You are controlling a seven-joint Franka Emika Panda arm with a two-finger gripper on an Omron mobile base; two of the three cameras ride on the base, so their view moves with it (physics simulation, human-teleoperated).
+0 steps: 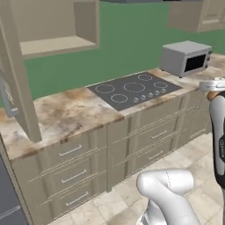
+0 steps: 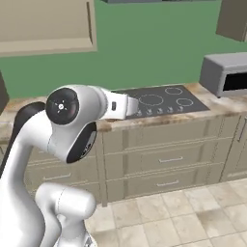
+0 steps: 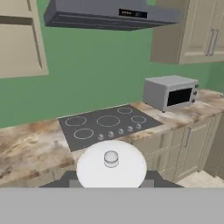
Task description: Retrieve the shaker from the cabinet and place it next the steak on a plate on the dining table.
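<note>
One shaker [image 3: 111,164], white cap toward hand cam, sits bottom centre of hand view, clamped in end effector [image 3: 111,183], jaws narrow around it. Left base view: shaker at right edge mid-height. Cooktop [image 1: 134,89] & microwave [image 1: 185,58] on bench [image 1: 66,112] behind.

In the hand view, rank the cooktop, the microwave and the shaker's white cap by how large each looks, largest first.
1. cooktop
2. shaker's white cap, though it sits right at the camera, so this is nearness, not true size
3. microwave, clearly smaller than the cap in apparent size
</note>
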